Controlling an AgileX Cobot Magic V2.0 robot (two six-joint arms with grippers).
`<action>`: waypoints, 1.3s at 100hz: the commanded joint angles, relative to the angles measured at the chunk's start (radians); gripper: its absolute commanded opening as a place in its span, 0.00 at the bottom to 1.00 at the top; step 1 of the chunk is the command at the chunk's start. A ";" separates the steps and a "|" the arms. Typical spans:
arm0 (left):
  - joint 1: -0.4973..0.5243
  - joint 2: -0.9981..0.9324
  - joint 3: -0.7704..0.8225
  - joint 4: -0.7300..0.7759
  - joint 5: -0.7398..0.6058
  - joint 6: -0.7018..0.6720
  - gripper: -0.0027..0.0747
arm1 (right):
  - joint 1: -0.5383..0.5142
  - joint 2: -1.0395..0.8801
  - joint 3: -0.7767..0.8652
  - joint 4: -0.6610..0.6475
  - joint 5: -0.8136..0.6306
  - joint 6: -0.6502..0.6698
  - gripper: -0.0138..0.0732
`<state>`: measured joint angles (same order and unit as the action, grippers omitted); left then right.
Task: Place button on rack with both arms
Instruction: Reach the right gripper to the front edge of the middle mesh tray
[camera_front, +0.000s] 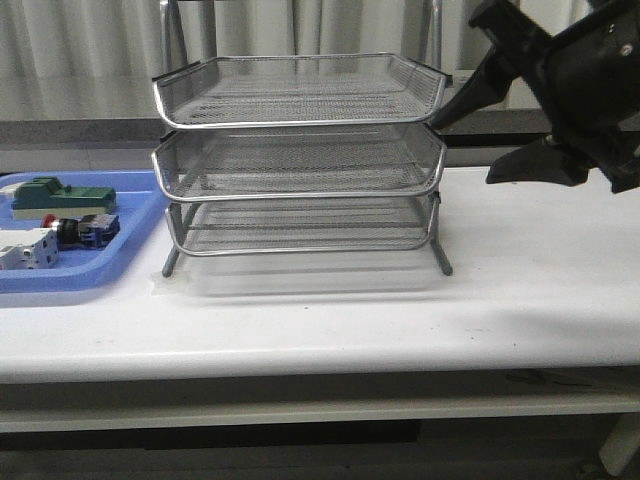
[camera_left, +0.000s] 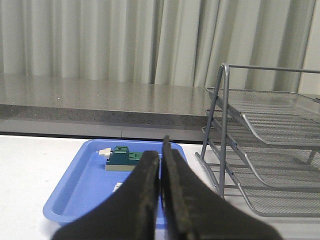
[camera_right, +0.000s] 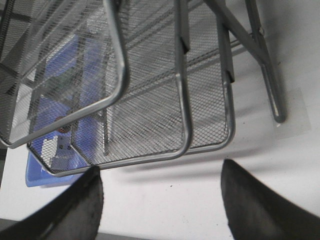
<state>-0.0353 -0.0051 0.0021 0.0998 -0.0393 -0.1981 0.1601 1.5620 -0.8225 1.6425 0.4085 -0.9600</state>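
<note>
- Appears to be a robot test lab or bench.
- Plain white table (camera_front: 520, 290), pale pleated curtain (camera_left: 100, 40) closing off the background, grey stone-like ledge (camera_left: 90, 100) behind.
- Staged props only: wire-mesh rack (camera_front: 300, 150), blue tray (camera_front: 120, 262) holding small industrial parts.

The blue tray (camera_front: 130, 205) is cut off by the left edge of the front view. The button (camera_front: 78, 230) on it shows its red cap. In the left wrist view it is hidden behind the left gripper (camera_left: 161, 165). The right gripper (camera_front: 500, 130) is cropped at the upper right.
</note>
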 joint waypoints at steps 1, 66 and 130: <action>0.002 -0.034 0.047 -0.009 -0.079 -0.009 0.04 | -0.001 0.025 -0.051 0.048 0.061 -0.035 0.74; 0.002 -0.034 0.047 -0.009 -0.079 -0.009 0.04 | -0.001 0.240 -0.243 0.058 0.159 -0.049 0.74; 0.002 -0.034 0.047 -0.009 -0.079 -0.009 0.04 | -0.001 0.266 -0.254 0.052 0.161 -0.052 0.21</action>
<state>-0.0353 -0.0051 0.0021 0.0998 -0.0393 -0.1981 0.1601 1.8736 -1.0456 1.6719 0.5228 -0.9943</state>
